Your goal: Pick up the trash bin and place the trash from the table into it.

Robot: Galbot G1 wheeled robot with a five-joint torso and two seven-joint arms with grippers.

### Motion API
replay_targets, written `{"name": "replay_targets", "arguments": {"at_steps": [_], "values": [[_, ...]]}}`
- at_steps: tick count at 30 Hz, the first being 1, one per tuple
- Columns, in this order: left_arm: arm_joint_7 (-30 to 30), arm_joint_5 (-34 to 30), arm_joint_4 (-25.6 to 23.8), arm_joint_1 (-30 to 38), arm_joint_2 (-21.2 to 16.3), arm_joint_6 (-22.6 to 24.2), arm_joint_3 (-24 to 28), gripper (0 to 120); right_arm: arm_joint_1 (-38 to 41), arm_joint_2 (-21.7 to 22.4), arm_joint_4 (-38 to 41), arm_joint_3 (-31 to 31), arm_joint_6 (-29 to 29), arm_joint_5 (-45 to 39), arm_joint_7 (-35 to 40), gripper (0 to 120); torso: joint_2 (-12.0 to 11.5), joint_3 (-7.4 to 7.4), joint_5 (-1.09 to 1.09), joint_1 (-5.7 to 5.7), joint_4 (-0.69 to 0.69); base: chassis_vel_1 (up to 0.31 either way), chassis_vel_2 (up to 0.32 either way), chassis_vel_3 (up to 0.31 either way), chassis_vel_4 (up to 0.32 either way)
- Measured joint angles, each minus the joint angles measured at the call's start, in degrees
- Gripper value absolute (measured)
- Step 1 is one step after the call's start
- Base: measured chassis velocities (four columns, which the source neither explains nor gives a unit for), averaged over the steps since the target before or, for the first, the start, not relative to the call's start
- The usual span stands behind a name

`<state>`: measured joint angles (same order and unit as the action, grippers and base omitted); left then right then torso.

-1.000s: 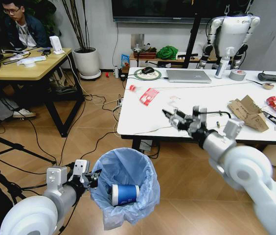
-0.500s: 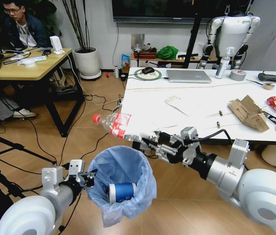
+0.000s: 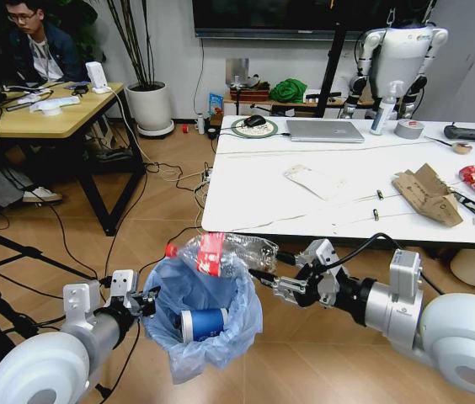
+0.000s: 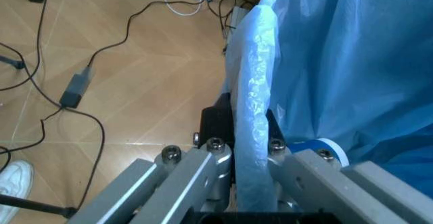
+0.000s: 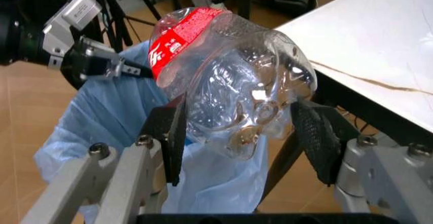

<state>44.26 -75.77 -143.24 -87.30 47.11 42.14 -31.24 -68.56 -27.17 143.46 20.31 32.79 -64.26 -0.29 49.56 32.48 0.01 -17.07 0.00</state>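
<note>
Here your right gripper [image 3: 264, 281] pinches a crushed clear bottle [image 3: 225, 252], red label, over the trash bin [image 3: 204, 316]; your left gripper [image 3: 142, 300] clamps its blue-bagged rim.

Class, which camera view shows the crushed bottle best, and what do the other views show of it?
The right wrist view: the crushed bottle sits large between the right gripper's pads, red label readable. The head view shows the bottle small, lying sideways over the trash bin. The left wrist view shows the bin's bag, not the bottle.

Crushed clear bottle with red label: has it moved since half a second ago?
Yes. The crushed clear bottle dropped lower, away from the white marble table edge, toward the blue-lined trash bin.
</note>
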Motion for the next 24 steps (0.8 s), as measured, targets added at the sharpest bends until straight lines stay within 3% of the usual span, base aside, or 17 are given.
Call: {"name": "replay_targets", "arguments": {"at_steps": [15,17,24], "values": [[-0.11,-1.15,0.00,-0.38,-0.23,0.00,-1.34,0,-0.85,2.99,-0.15,0.62,-0.93,3.16,-3.54,50,0.00,0.00,0.00,0.00,0.00,0.000,0.000,0.000,0.000],[-0.12,-1.17,0.00,-0.37,-0.23,0.00,-1.34,0,-1.01,2.92,-0.15,0.50,-1.15,3.25,-3.76,53,0.00,0.00,0.00,0.00,0.00,0.000,0.000,0.000,0.000],[-0.21,-1.35,0.00,-0.04,-0.28,0.00,-1.30,0,-4.14,1.80,-0.20,0.53,-1.54,5.15,-4.09,81,0.00,0.00,0.00,0.00,0.00,0.000,0.000,0.000,0.000]]}}
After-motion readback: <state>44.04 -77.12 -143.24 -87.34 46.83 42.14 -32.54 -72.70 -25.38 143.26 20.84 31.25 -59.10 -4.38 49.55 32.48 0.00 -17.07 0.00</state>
